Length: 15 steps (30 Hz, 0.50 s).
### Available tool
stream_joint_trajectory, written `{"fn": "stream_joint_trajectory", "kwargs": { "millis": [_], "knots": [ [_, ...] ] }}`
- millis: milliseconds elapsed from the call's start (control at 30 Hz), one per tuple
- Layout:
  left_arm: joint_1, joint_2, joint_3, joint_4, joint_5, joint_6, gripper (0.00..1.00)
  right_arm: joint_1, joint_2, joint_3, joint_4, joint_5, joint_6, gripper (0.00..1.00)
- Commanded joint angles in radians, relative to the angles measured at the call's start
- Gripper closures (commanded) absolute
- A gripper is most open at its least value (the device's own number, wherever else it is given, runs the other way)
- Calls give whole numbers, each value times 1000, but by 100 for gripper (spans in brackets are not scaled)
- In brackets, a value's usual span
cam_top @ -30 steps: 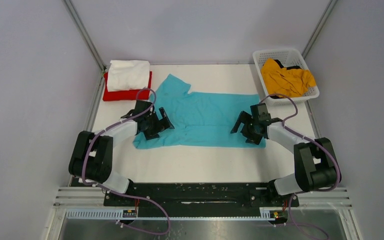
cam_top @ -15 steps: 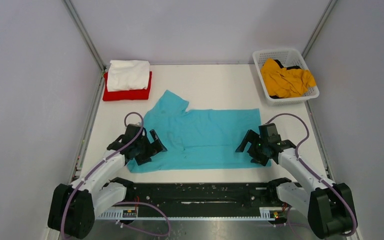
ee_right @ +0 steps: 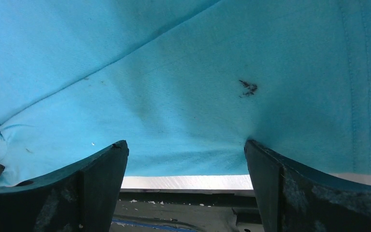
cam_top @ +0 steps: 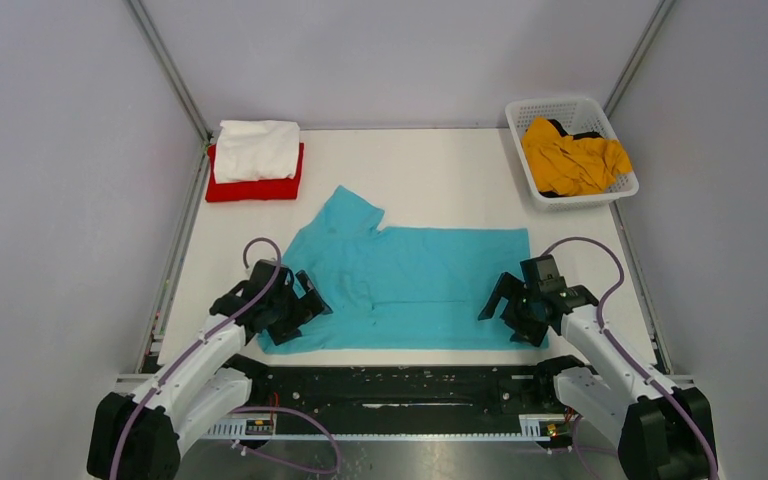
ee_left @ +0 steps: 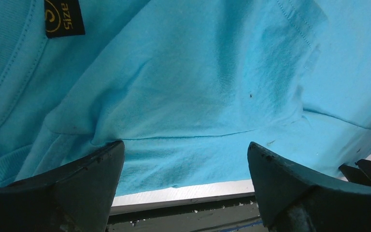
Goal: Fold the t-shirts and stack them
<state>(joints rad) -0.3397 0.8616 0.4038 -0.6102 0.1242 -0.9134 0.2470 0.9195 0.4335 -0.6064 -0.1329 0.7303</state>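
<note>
Top external showed the turquoise t-shirt (cam_top: 410, 285) partly folded at the near edge of the bench (cam_top: 440, 170). Our left fingers (ee_left: 77, 188) and right fingers (ee_right: 290, 193) stood spread wide over its near border, gripping nothing. We judged the fold was already under way; next, both must pinch that border and carry it toward the far side.

We can't fully read the black size label (ee_left: 64, 17), cut by the L wrist view's top edge, the white t-shirt (cam_top: 256, 149) hides most of the red t-shirt (cam_top: 250, 190), & a dark bit (cam_top: 556, 126) under the mustard t-shirt (cam_top: 570, 160) is too small to ID.
</note>
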Motion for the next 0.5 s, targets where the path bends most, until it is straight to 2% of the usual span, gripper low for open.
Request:
{"fn": "stream_joint_trajectory", "kwargs": {
  "millis": [0, 267, 467],
  "knots": [
    [-23, -36, -42, -97, -32, -57, 1, 2, -12, -8, -61, 31, -15, 1],
    [-75, -83, -34, -159, -80, -119, 1, 2, -47, -2, -96, 58, -14, 1],
    [-78, -98, 121, -179, -146, -79, 1, 1, -78, 104, -92, 74, -79, 0]
  ]
}}
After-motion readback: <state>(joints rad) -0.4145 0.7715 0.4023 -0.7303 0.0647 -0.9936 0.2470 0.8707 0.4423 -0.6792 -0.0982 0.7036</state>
